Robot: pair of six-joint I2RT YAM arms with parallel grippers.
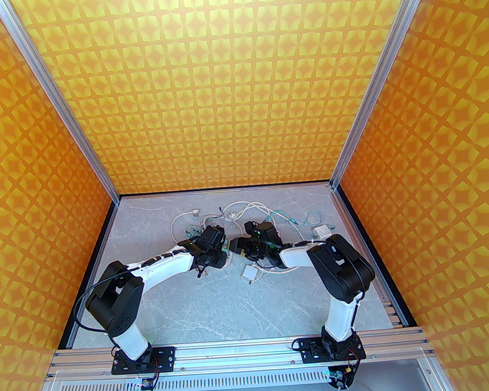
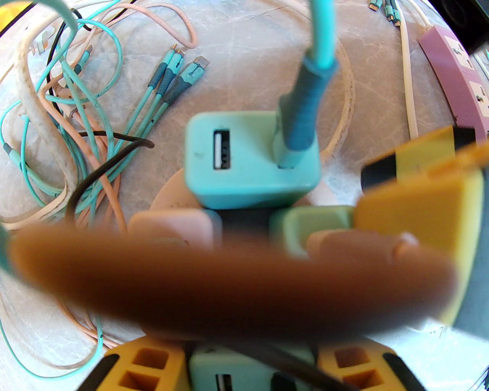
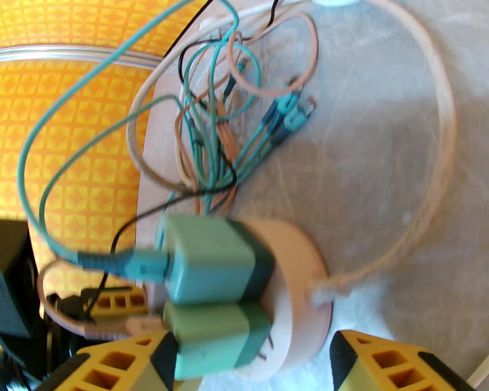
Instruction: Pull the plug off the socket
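Both arms meet mid-worktop (image 1: 218, 311) over the cable tangle (image 2: 76, 126).

Socket: round pinkish hub (image 3: 301, 263), lying on the worktop. Teal plug (image 3: 206, 259) is seated in its face, with a teal cable (image 3: 114, 263) in one USB port and the other port free. Green plug (image 3: 214, 336) is just beside the teal one, also in the hub. Pink plug (image 2: 172, 229) is next to the green one in the left wrist view; how it's seated is hidden.

Right claw (image 3: 252, 343): jaws wide, one yellow finger on each side of the green plug and the hub rim. Near finger overlaps the green plug's corner, the other is right at the hub edge. Frame is blurred, so can't tell if it's actually clamping.

Left claw (image 2: 250, 362): fingertips at the bottom of its own view, with a teal block with a USB port (image 2: 237, 372) wedged between them. Contact is cut off at the frame edge, so can't tell if it's gripped.

A blurred brown cable (image 2: 229, 282) crosses close to the left lens. Purple power strip (image 2: 454, 65) sits well off to the side, white adapter (image 1: 249, 272) near the arms.
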